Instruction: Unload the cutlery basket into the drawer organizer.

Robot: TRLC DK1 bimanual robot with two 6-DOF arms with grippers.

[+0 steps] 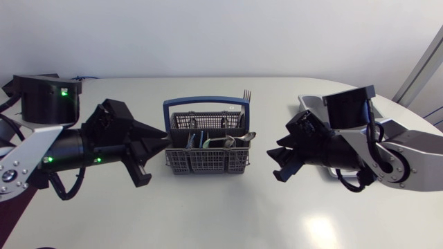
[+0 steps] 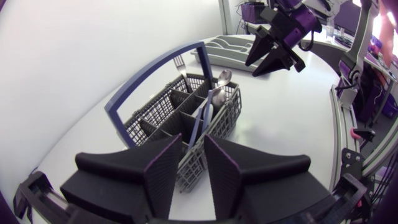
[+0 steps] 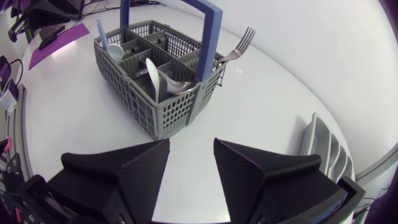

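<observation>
Nearest us, the white counter (image 1: pixel 208 214) carries one thing at its middle: a grey mesh cutlery basket (image 1: pixel 206 160), flanked by our two arms. Our left tool (image 2: pixel 193 165) sits at the basket's left end, its two black fingers (image 2: pixel 163 169) parted by a narrow gap. The end wall of the basket lies beyond and below that gap, and neither finger touches it. Our right tool (image 3: pixel 191 158) hangs to the right of the basket, well apart from it. Its fingers stand wide open and hold nothing.

The basket is upright, its blue arched handle (image 1: pixel 205 102) running along its length over the compartments. It is not yet unloaded. Spoons (image 1: pixel 242 139) lean in the right-hand compartments, their bowls up and tilted over the right rim. A flat, pale piece (image 2: pixel 200 119) stands in a middle compartment. At the far right corner a fork (image 1: pixel 246 93) stands with its tines above the handle.

Farther back and to the right, beyond our right arm, the grey drawer organizer (image 2: pixel 225 51) lies flat on the counter, well apart from the basket. Our right arm covers part of it from above.
</observation>
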